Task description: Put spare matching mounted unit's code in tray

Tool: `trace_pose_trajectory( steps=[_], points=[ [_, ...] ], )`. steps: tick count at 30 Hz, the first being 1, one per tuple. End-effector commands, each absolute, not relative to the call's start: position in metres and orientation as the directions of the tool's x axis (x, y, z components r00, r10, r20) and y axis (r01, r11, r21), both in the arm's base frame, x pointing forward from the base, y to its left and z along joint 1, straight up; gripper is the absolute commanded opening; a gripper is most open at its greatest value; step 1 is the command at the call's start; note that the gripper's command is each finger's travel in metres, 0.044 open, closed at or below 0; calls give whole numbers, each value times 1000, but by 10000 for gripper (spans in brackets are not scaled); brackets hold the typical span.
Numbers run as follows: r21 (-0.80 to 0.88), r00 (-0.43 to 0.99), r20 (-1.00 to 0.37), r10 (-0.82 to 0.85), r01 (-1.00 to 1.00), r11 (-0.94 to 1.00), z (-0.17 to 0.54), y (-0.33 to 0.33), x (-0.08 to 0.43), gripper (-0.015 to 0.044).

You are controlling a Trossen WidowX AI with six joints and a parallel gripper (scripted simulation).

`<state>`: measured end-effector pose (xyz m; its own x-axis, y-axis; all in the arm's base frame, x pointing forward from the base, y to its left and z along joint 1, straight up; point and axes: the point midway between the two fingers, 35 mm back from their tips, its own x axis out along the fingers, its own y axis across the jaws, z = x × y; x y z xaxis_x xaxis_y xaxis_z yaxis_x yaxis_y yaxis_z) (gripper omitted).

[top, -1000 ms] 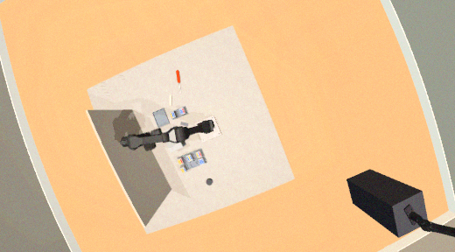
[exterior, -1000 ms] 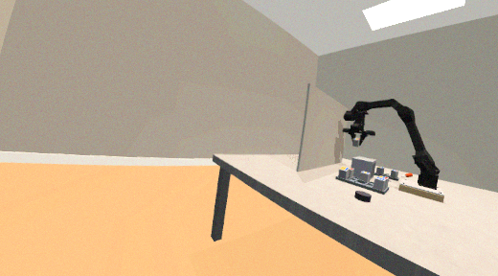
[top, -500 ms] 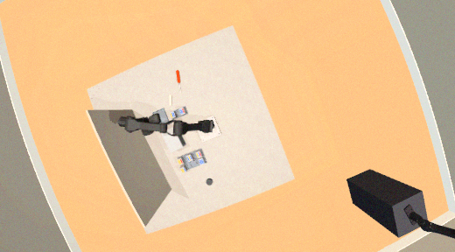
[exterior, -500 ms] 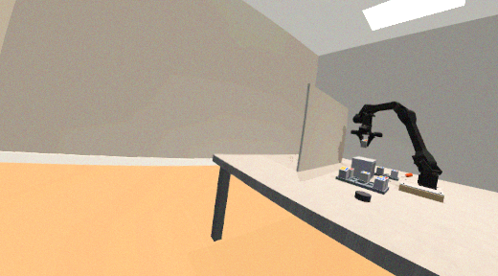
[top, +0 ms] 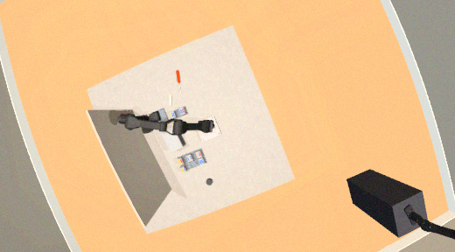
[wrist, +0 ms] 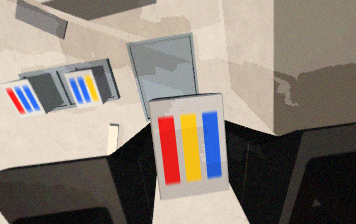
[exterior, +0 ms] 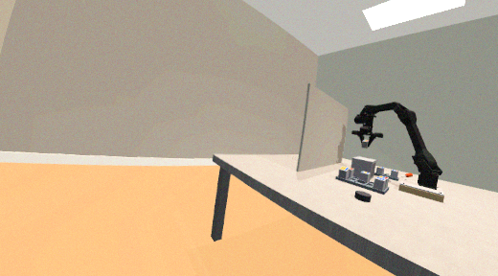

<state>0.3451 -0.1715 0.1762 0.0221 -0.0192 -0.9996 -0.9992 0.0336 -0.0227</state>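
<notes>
My gripper [exterior: 365,145] [wrist: 181,124] is shut on a light grey block [exterior: 365,143] [wrist: 155,145]. Its face shows red, yellow and blue stripes in the wrist view. It hangs well above the table. The flat grey tray [top: 162,113] [wrist: 165,67] is empty where it shows; the held block covers its lower edge in the wrist view. A small rack [wrist: 113,79] beside it holds two spares, one striped red-blue-blue [wrist: 23,99], one blue-blue-yellow [wrist: 83,89]. A large grey box [top: 171,142] [exterior: 364,167], seemingly the mounted unit, stands nearby; its back code is not visible.
A larger rack [exterior: 361,187] holds several striped blocks. A tall panel [top: 131,164] [exterior: 323,131] stands along one side. A black disc [top: 209,181] [exterior: 363,196], an orange-handled tool [top: 178,76] [exterior: 409,174] and a cream strip [top: 171,100] [wrist: 113,139] lie on the table.
</notes>
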Motion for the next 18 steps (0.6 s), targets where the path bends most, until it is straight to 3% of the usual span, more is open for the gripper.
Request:
trace_pose_trajectory(
  steps=[1,18],
  points=[
    [-22,21,-1000,-19,-999,28,172,-172,346,0],
    [-22,22,-1000,-19,-999,28,160,-174,348,0]
  ],
)
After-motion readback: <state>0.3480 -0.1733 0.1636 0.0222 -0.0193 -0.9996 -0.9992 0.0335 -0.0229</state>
